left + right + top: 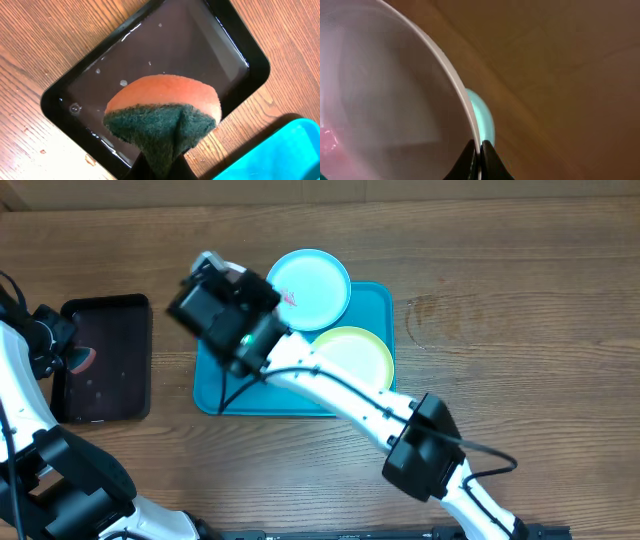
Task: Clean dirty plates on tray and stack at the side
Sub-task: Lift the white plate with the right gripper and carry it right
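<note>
1. Clamping the rim of the white plate point(395, 100), the right gripper point(480, 146) has both fingers pressed together on the edge. The plate is so close to the right wrist camera that it is blurred and cut off at the left and the top.
2. From overhead this plate is almost fully hidden under the right arm, which reaches over the left part of the tray point(378, 305).
3. The light blue plate point(318, 290) lies at the far end of the tray and overhangs the rim; it has a small red smear.
4. The yellow-green plate point(360, 355) lies on the tray just beside it, partly covered by the arm.
5. Behind the white rim a pale blue-green edge shows; plate or tray, I cannot tell.
6. Left of the tray, near it on the tabletop point(500, 280), stands a wet black tray point(115, 320).
7. Over it the left gripper point(160, 165) is closed on a folded sponge point(165, 110), which hides most of the fingers.
</note>
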